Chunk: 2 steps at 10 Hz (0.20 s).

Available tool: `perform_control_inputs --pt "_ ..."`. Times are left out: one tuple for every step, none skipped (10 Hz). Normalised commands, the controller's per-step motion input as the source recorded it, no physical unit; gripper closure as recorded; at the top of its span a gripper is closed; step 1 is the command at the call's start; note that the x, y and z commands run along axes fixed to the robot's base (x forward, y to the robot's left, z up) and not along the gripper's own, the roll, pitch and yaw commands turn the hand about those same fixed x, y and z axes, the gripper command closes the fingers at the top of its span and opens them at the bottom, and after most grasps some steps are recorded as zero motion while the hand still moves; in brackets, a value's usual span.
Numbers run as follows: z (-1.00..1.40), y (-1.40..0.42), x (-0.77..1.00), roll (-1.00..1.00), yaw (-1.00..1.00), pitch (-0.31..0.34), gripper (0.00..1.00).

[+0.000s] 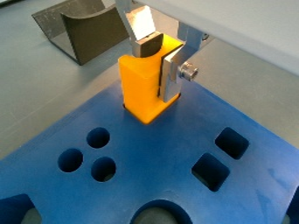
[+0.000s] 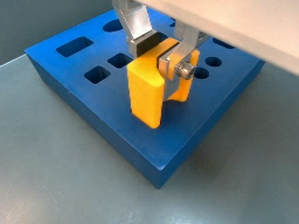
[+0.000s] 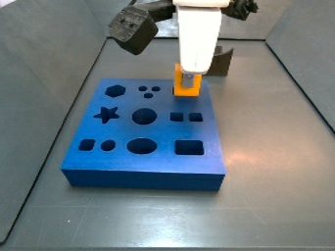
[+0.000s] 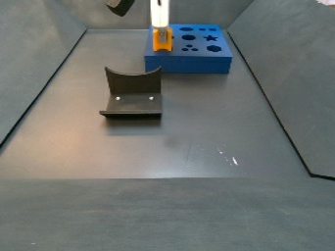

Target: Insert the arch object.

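- No legible text, label, brand, number or sign appears in any view.
- Gripper (image 1: 162,54), arch object (image 1: 149,86) between its fingers, and blue board (image 1: 163,166) below: unmarked surfaces.

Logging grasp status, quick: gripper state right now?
Gripper: shut on the arch object, holding it upright at an edge of the blue board.
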Motion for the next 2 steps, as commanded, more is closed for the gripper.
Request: perform_control_inputs --pt "0.0 0.0 0.0 0.0 0.0 -0.064 1.0" --pt "0.0 0.0 0.0 0.0 0.0 0.0 1.0"
